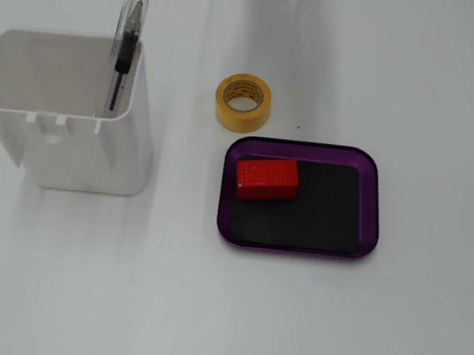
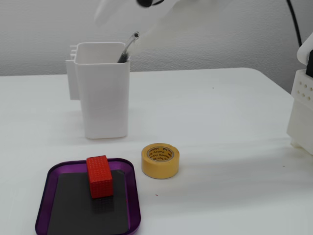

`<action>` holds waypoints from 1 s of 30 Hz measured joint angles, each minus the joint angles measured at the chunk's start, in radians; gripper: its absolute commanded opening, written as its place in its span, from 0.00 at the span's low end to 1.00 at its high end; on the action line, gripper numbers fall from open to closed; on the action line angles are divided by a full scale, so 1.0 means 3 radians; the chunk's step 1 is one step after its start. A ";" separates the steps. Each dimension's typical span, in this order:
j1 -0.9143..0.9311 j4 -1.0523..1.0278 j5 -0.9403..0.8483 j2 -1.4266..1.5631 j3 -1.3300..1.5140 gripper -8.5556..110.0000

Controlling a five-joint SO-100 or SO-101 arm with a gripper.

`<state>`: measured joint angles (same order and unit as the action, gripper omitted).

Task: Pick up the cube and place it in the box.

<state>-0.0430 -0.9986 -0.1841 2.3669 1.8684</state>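
The red cube [image 1: 267, 178] lies inside the purple box [image 1: 373, 207], on its black floor near the corner closest to the tape roll. In the other fixed view the cube [image 2: 99, 176] rests on the far half of the box [image 2: 73, 210]. Nothing touches the cube. A blurred white part of my arm [image 2: 161, 19] sweeps across the top of that view, high above the table and well away from the box. The gripper's fingers cannot be made out in the blur, so its state is not visible.
A yellow tape roll [image 1: 244, 103] lies just beyond the box, also seen in the other fixed view [image 2: 160, 160]. A tall white bin [image 1: 90, 147] holding a pen [image 1: 127, 45] stands to the left. A white structure [image 2: 303, 107] stands at the right edge.
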 measured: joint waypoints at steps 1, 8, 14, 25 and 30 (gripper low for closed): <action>0.0000 -0.0072 0.0000 0.0235 0.0112 0.19; -0.0005 -0.0291 0.0000 0.1815 0.1396 0.19; -0.0026 -0.0312 0.0015 0.3083 0.2761 0.19; -0.0036 -0.0353 0.0066 0.3298 0.3993 0.16; -0.0036 -0.0455 0.0511 0.3298 0.4004 0.08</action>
<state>-0.0537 -1.1351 -0.0307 3.3563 3.0695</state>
